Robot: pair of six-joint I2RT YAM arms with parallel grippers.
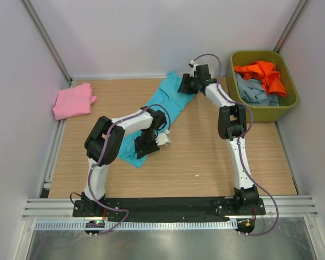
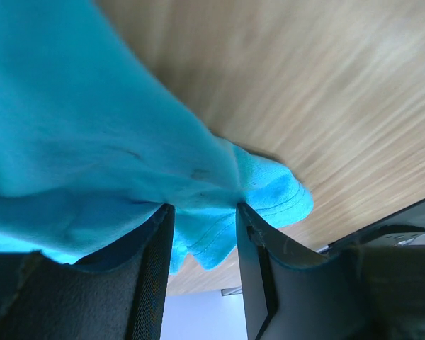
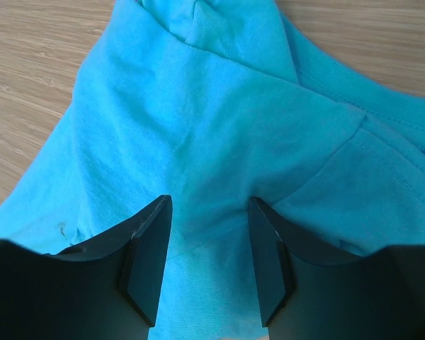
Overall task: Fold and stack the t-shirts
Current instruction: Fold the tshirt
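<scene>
A large turquoise t-shirt (image 1: pixel 170 100) lies stretched diagonally across the middle of the wooden table. My left gripper (image 1: pixel 146 147) is at its near lower end. In the left wrist view the jaws (image 2: pixel 204 209) stand apart with the shirt's hem (image 2: pixel 219 241) between the tips. My right gripper (image 1: pixel 185 84) is at the shirt's far upper end. Its jaws (image 3: pixel 209 202) are open and pressed onto the cloth (image 3: pixel 219 106). A folded pink t-shirt (image 1: pixel 73 101) lies at the far left. An orange t-shirt (image 1: pixel 265 73) and a grey-blue one (image 1: pixel 254 92) lie in the bin.
The olive-green plastic bin (image 1: pixel 258 53) stands at the far right corner. White walls enclose the table on three sides. A small white speck (image 1: pixel 195 175) lies on the wood near the front. A metal rail runs along the left edge.
</scene>
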